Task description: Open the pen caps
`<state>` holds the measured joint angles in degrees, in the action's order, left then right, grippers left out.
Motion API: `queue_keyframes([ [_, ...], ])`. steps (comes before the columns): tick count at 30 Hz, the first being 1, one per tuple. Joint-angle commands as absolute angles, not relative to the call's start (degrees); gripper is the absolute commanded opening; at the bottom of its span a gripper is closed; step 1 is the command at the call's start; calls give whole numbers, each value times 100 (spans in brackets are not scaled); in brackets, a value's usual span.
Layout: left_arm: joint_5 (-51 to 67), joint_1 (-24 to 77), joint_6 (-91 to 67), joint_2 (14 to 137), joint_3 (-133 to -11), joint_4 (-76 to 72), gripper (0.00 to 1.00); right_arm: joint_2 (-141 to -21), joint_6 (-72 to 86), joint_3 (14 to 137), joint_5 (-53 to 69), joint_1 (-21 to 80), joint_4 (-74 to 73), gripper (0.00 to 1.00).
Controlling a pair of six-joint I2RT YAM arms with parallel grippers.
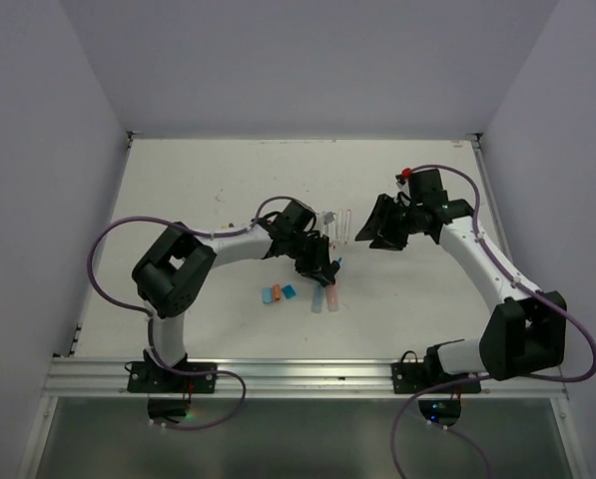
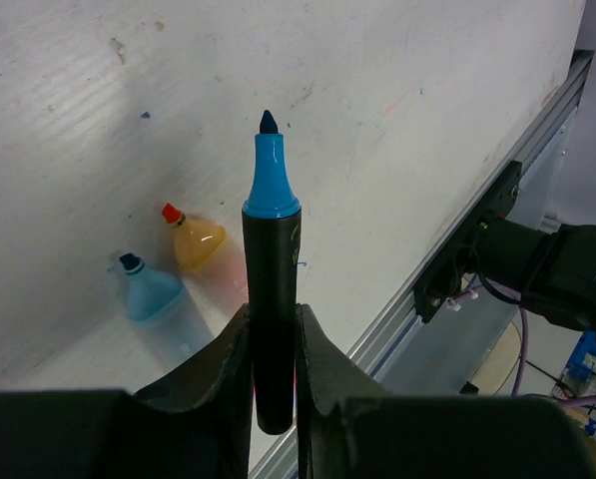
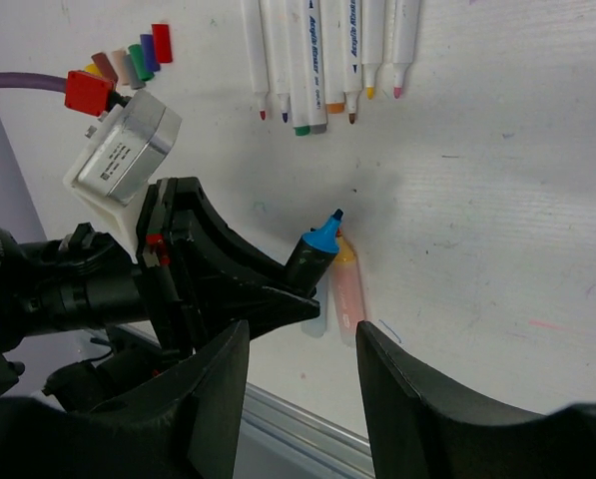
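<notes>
My left gripper (image 1: 322,267) (image 2: 273,314) is shut on a dark pen (image 2: 271,269) whose blue tip is bare and points away from the wrist. It also shows in the right wrist view (image 3: 317,251). Three loose pen caps, one orange (image 1: 271,295) and two blue (image 1: 288,292), lie on the table left of that gripper. A row of several more caps (image 3: 138,58) lies at the far left. My right gripper (image 1: 365,232) (image 3: 300,334) is open and empty, right of the held pen and apart from it.
Two uncapped pens, blue (image 2: 158,299) and orange (image 2: 198,244), lie side by side below the held pen (image 1: 323,297). A row of several pale uncapped pens (image 3: 327,50) lies farther back (image 1: 337,220). The metal rail (image 1: 298,374) marks the table's near edge.
</notes>
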<state>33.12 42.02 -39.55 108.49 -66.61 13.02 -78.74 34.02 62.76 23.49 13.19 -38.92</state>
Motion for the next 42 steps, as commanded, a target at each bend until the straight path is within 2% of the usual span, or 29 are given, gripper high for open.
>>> queue_keyframes([
  [1, 3331, 4429, -4297, 11065, -7040, 1362, 0, -7647, 3252, 6188, 2426, 1187, -4017, 51],
  [9, 3103, 4632, -4771, 11470, -7594, 1864, 0, -7550, 3226, 6038, 2575, 1160, -3999, 51],
  [13, 3085, 4649, -5158, 11522, -7655, 1889, 9, -7515, 3243, 5994, 2672, 1160, -3964, 51],
  [26, 2901, 4895, -5994, 11821, -7831, 1863, 19, -7497, 3392, 5880, 2883, 1160, -3771, 51],
  [32, 2838, 4948, -6135, 11760, -7471, 1698, 30, -7523, 3436, 5898, 2962, 1169, -3718, 51],
  [38, 2927, 4948, -6231, 11777, -7234, 1433, 45, -7524, 3445, 5854, 2971, 1169, -3700, 51],
  [42, 2936, 4948, -6161, 11742, -7233, 1424, 49, -7497, 3445, 5783, 2971, 1169, -3683, 51],
])
